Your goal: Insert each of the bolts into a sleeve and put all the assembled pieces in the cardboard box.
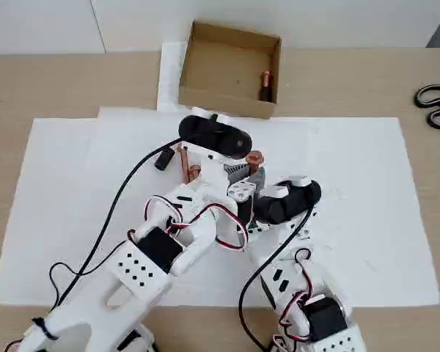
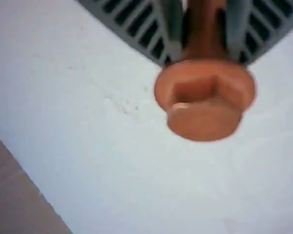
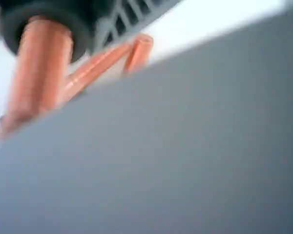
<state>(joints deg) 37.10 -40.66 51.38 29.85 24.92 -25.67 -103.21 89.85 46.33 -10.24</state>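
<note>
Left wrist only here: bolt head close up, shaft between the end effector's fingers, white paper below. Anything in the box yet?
Observer: Yes. One bolt-in-sleeve piece lies in the cardboard box, by its right wall.
Operator: Loose parts left?
Observer: Two copper bolts and what looks like a black sleeve on the paper, left of your bolt.
Operator: Anything crowding me?
Observer: The right arm, tucked close beside your bolt.
</note>
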